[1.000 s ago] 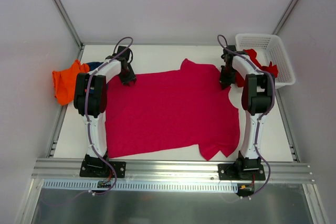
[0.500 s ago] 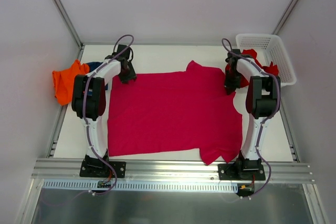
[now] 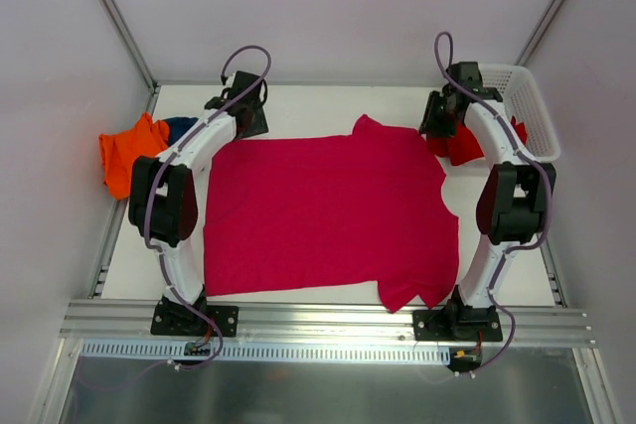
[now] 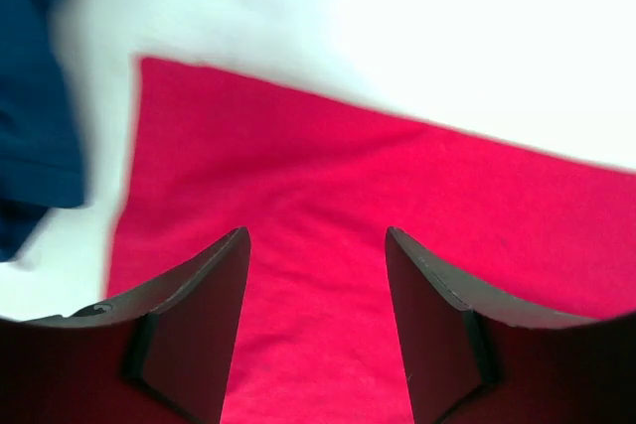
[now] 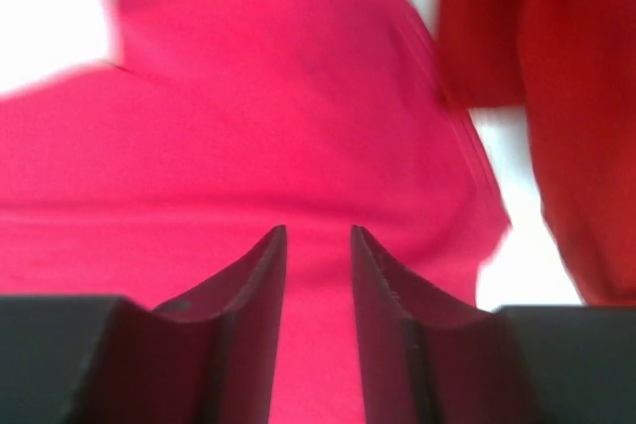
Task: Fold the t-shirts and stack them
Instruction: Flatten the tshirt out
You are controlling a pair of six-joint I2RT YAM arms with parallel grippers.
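The pink t-shirt point(image 3: 328, 211) lies flat, so the open, empty left gripper point(image 4: 316, 232) and right gripper point(image 5: 317, 230) should probably grab its edge and fold.

Left pincer point(image 4: 315, 245) jaws apart, seemingly above magenta shirt point(image 4: 417, 176); navy shirt point(image 4: 30, 106) leftward.

white mesh basket point(image 3: 533, 108), white table point(image 3: 318, 106), metal rail point(image 3: 328, 316)
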